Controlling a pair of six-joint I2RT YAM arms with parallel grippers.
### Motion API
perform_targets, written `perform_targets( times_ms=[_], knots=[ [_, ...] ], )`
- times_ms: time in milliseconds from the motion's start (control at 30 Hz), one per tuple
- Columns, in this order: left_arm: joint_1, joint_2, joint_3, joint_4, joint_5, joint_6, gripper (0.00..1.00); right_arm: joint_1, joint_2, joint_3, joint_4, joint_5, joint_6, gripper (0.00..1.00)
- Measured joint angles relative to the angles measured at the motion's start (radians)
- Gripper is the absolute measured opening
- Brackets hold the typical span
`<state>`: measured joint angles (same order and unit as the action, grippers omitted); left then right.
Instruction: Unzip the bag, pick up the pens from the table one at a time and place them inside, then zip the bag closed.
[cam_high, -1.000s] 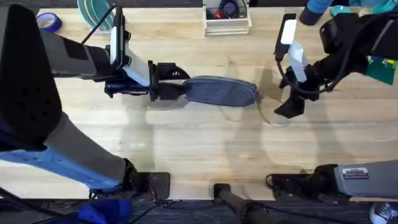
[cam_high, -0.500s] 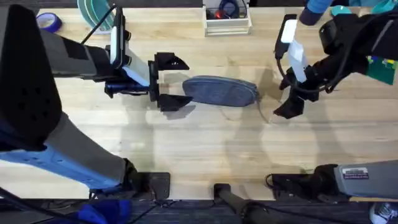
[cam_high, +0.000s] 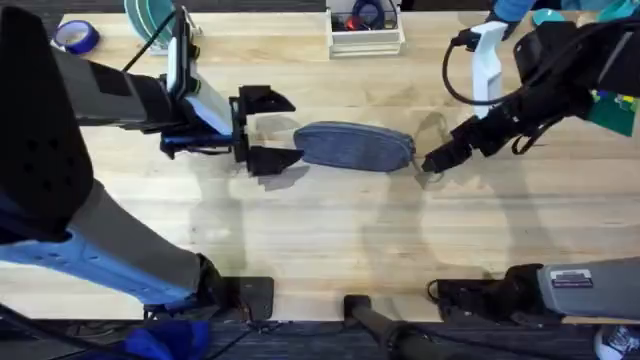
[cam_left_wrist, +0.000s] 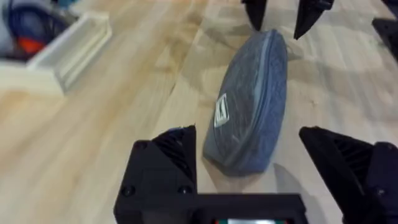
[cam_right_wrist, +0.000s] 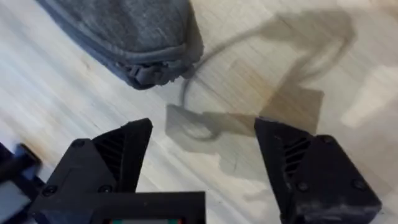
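Bag (cam_high: 355, 147): mid-table (cam_high: 320, 230), lying flat, zipped.
Left gripper (cam_high: 268, 128): fingers spread, straddling bag's left end, not gripping.
Right gripper (cam_high: 432, 163): fingers apart, just beside bag's right end.

1. The bag (cam_right_wrist: 121, 34) is cut off in the right wrist view; just its rounded end and the zipper's end show.
2. The bag's zipper pull is too small to make out overhead (cam_high: 355, 147).
3. The thin, dark shape (cam_right_wrist: 189, 121) on the table (cam_right_wrist: 298, 56), just beside the bag's end, is only the shadow of the right gripper and its cable.
4. The white tray (cam_high: 366, 38) at the table's far edge is cut off; its red and blue contents are unclear.
5. The left gripper (cam_left_wrist: 264, 171) has its finger bases cut off in its wrist view.
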<state>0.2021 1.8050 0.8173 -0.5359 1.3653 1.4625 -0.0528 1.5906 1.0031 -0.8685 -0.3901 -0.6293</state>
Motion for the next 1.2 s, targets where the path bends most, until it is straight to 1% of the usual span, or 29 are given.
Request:
perform_targets(
  times_ms=[33, 67, 200, 333, 433, 567, 833, 1067, 1200],
  knots=[
    [0.009, -0.001, 0.003, -0.029, -0.011, -0.014, 0.993, 0.0, 0.0, 0.0, -0.002, 0.0, 0.023, 0.997],
    [0.031, -0.038, 0.03, -0.164, -0.091, -0.047, 0.995, 0.0, -0.013, 0.0, -0.024, 0.0, 0.072, 0.997],
    [0.032, -0.159, 0.122, -0.356, -0.244, -0.07, 0.995, 0.0, -0.099, 0.002, -0.046, 0.009, 0.125, 0.997],
    [0.032, -0.29, 0.209, -0.5, -0.372, -0.089, 0.995, 0.0, -0.215, 0.012, -0.062, 0.033, 0.179, 0.997],
    [0.032, -0.378, 0.243, -0.575, -0.449, -0.14, 0.995, 0.0, -0.303, 0.015, -0.092, 0.04, 0.212, 0.998],
    [0.032, -0.486, 0.267, -0.667, -0.519, -0.231, 0.995, 0.0, -0.422, 0.015, -0.153, 0.047, 0.244, 0.998],
    [0.032, -0.741, 0.276, -0.807, -0.626, -0.374, 0.995, 0.0, -0.65, 0.015, -0.211, 0.05, 0.289, 0.998],
    [0.032, -0.928, 0.276, -0.899, -0.68, -0.48, 0.995, 0.0, -0.833, 0.015, -0.246, 0.053, 0.31, 0.998],
    [0.032, -1.014, 0.276, -0.94, -0.689, -0.514, 0.994, 0.0, -0.898, 0.015, -0.262, 0.053, 0.312, 0.998]
  ],
)
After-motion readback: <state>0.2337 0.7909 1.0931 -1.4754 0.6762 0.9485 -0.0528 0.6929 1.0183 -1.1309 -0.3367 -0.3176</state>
